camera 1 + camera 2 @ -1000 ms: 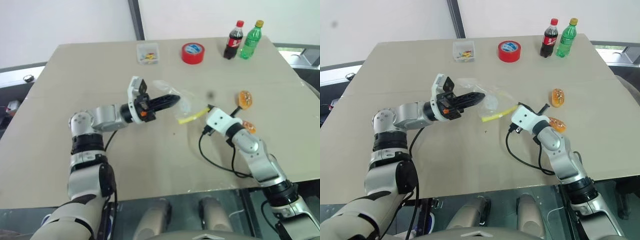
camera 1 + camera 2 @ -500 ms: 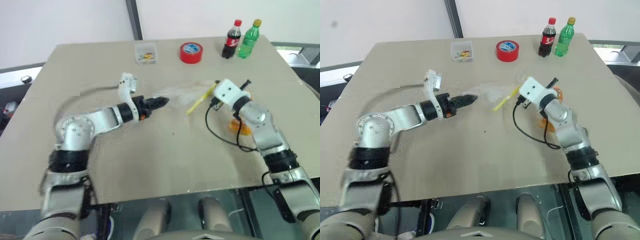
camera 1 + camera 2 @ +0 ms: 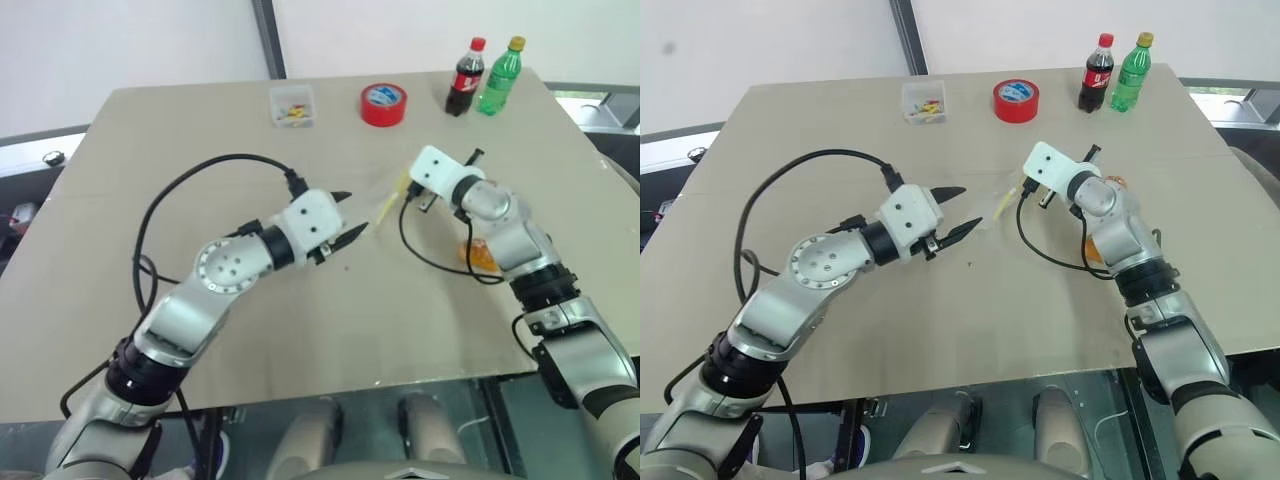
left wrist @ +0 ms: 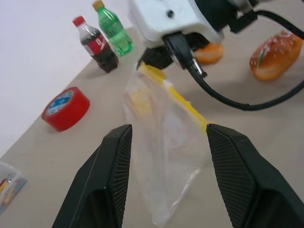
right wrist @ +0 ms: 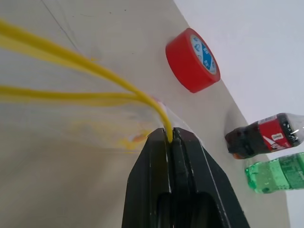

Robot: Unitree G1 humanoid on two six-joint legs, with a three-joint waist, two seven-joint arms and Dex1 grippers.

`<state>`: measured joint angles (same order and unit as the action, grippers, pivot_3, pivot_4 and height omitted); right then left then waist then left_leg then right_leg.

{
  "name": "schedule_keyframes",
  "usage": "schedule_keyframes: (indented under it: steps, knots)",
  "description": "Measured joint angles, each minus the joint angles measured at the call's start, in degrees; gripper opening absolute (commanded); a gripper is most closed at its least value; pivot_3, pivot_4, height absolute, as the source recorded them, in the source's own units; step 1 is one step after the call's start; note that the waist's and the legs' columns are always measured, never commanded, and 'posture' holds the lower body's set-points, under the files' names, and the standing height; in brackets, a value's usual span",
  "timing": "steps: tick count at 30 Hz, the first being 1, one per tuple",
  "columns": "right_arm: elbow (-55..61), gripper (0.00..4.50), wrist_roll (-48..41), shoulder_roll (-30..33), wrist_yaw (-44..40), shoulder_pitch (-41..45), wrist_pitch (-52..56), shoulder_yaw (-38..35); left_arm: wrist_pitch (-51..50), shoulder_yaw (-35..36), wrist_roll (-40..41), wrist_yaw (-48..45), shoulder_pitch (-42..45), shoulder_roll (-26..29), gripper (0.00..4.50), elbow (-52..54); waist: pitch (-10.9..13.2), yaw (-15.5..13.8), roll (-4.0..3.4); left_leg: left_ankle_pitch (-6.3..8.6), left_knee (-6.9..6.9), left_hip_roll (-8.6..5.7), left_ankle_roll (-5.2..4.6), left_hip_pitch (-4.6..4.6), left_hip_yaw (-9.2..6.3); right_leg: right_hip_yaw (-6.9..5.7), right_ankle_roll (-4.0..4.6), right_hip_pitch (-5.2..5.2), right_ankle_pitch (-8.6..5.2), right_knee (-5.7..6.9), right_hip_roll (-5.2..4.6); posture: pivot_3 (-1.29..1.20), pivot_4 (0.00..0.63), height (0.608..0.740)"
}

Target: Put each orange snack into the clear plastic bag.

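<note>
Mid-table, clear plastic bag (image 4: 164, 142) in right gripper (image 5: 170, 135)

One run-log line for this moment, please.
right hand: shut on bag strip | left hand: open, facing bag | snacks: on table

Colours on the beige counter (image 3: 300, 330)
Clear plastic bag (image 4: 164, 142) with yellow strip; orange speckled snack (image 4: 277, 54); red tape roll (image 3: 385, 104), blue-white label; green bottle (image 3: 500, 76).

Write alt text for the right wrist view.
The right gripper pinches the yellow strip of the clear plastic bag above the table. Beyond stand a red tape roll, a cola bottle and a green bottle.
</note>
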<state>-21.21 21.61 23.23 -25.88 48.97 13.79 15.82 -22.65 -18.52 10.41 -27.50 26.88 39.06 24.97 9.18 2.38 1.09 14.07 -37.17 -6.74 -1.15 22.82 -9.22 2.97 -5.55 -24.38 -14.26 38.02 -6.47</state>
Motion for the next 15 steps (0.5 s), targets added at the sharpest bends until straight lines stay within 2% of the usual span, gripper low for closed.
schedule_keyframes:
  steps: [7, 14, 15]
  knots:
    - [1.0, 0.0, 0.7, -1.3, -1.2, 0.8, 2.1, 1.1, -7.1, -0.1, -3.3, -0.2, 1.9, -4.3, 2.62, -0.7, 0.0, 0.1, 0.0, 0.0, -0.01, 0.0, 0.0, 0.0, 0.0, 0.0, 0.0, 0.0, 0.0, 0.01, 0.01, 0.0, 0.15, 0.74]
    - [2.9, 0.0, 0.7, -1.5, -1.7, 1.0, 3.5, 1.2, -8.0, -0.5, -6.9, -0.9, 4.3, -7.8, 2.62, -5.6, 0.0, 0.0, 0.0, 0.0, -0.05, 0.0, 0.0, 0.0, -0.03, -0.02, -0.01, 0.0, 0.01, 0.04, 0.01, 0.0, 0.15, 0.74]
    - [3.6, 0.0, 0.8, -1.8, -1.7, 1.0, 3.8, 1.2, -7.9, -0.6, -7.5, -1.0, 4.6, -8.9, 2.39, -7.1, 0.0, 0.0, 0.0, 0.0, -0.06, 0.0, 0.0, 0.01, -0.04, -0.02, -0.01, 0.0, 0.01, 0.04, 0.01, 0.0, 0.15, 0.74]
